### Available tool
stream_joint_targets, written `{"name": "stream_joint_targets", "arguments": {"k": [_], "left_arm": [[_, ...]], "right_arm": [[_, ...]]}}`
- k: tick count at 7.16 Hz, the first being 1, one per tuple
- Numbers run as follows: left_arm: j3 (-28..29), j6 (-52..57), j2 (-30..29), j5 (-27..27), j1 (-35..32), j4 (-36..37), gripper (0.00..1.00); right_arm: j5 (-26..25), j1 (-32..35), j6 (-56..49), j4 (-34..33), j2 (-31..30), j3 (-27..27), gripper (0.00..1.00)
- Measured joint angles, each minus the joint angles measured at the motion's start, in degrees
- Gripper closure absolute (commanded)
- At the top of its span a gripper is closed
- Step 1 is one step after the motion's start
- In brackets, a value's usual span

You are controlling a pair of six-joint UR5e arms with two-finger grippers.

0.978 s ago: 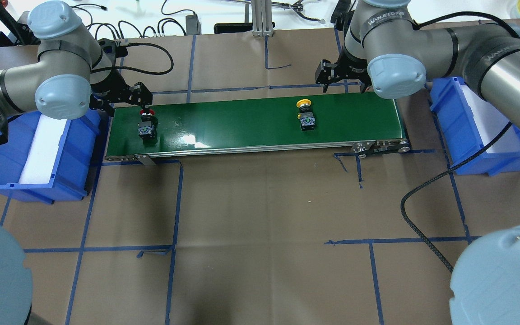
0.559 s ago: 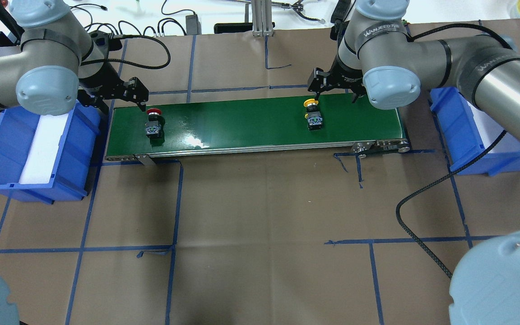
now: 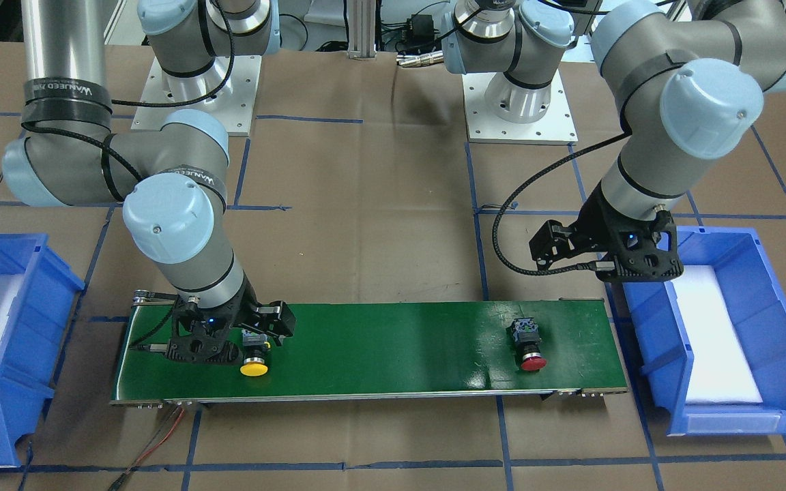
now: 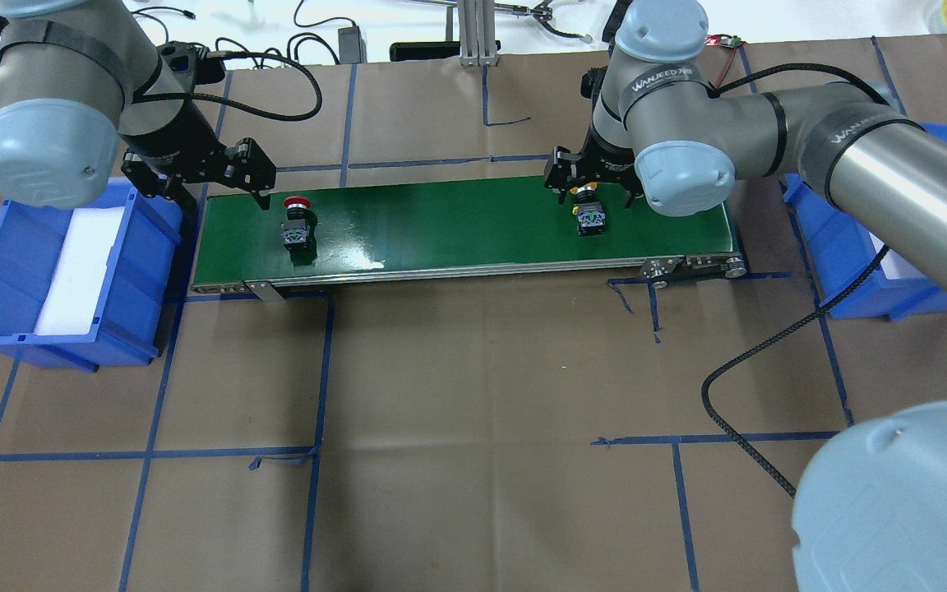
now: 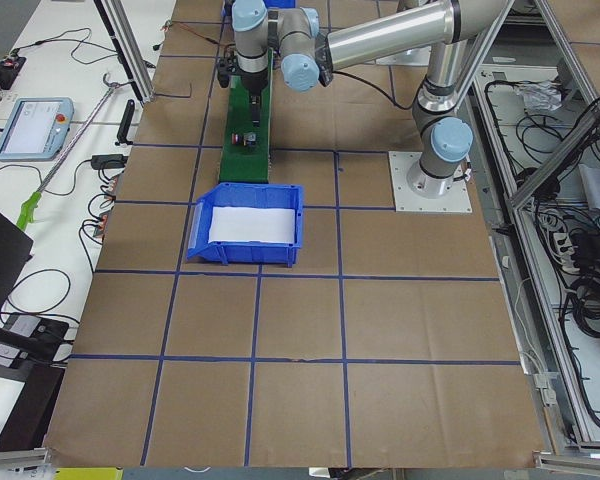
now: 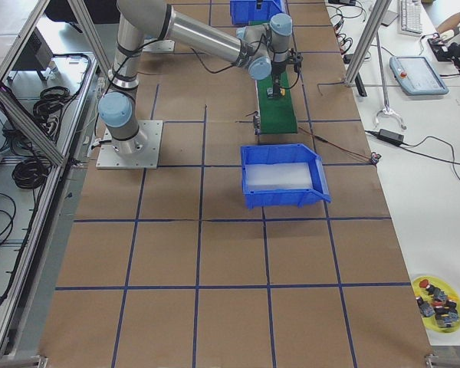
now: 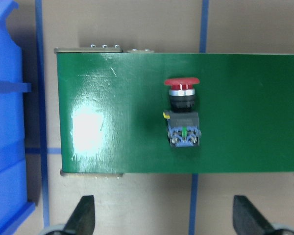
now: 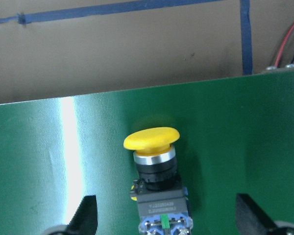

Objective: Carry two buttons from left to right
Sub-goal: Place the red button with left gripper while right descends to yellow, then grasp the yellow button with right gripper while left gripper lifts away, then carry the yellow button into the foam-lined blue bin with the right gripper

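The red button (image 4: pixel 297 226) lies on its side on the green conveyor belt (image 4: pixel 457 222) near its left end; it also shows in the left wrist view (image 7: pixel 183 115). My left gripper (image 4: pixel 227 196) is open and empty, raised by the belt's left end and apart from the red button. The yellow button (image 4: pixel 589 220) lies on the belt near its right end, cap pointing away from me. My right gripper (image 4: pixel 593 196) is open and straddles it. In the right wrist view the yellow button (image 8: pixel 154 181) sits between the spread fingertips (image 8: pixel 85 215), which are not touching it.
A blue bin (image 4: pixel 145 279) with white padding stands off the belt's left end. Another blue bin (image 4: pixel 852 279) stands off the right end, partly hidden by my right arm. A black cable (image 4: pixel 769 362) hangs over the taped brown table.
Both buttons have travelled to the right on the belt. My right gripper has moved left and down over the yellow button. My left gripper has drawn back from the red button.
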Motion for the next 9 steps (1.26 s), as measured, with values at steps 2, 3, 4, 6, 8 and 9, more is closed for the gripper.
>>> {"name": "stream_joint_targets", "arguments": {"k": [2, 3, 4, 6, 8, 9], "left_arm": [[0.0, -0.2, 4.3, 0.0, -0.4, -5.4, 0.01], [0.1, -0.3, 5.6, 0.1, -0.6, -7.0, 0.01], [0.6, -0.3, 6.0, 0.1, -0.9, -7.7, 0.01], [3.8, -0.5, 4.8, 0.0, -1.2, -9.9, 0.01], [4.8, -1.9, 4.3, 0.0, -1.8, -10.9, 0.01], [4.7, -2.2, 4.4, 0.2, -2.4, -10.8, 0.01]], "right_arm": [[-3.8, 0.0, -0.2, 0.1, 1.7, 0.0, 0.59], [-4.6, -0.2, -0.6, 0.2, 2.1, -0.1, 0.92], [-4.9, -0.4, -0.8, 0.6, 2.2, -0.4, 0.94], [-5.0, -1.3, -1.0, 1.5, 1.0, -1.1, 0.97], [-5.0, -4.1, -4.6, 4.5, -2.3, -1.9, 0.96], [-5.0, -7.1, -8.4, 7.6, -5.1, -2.6, 0.96]]}}
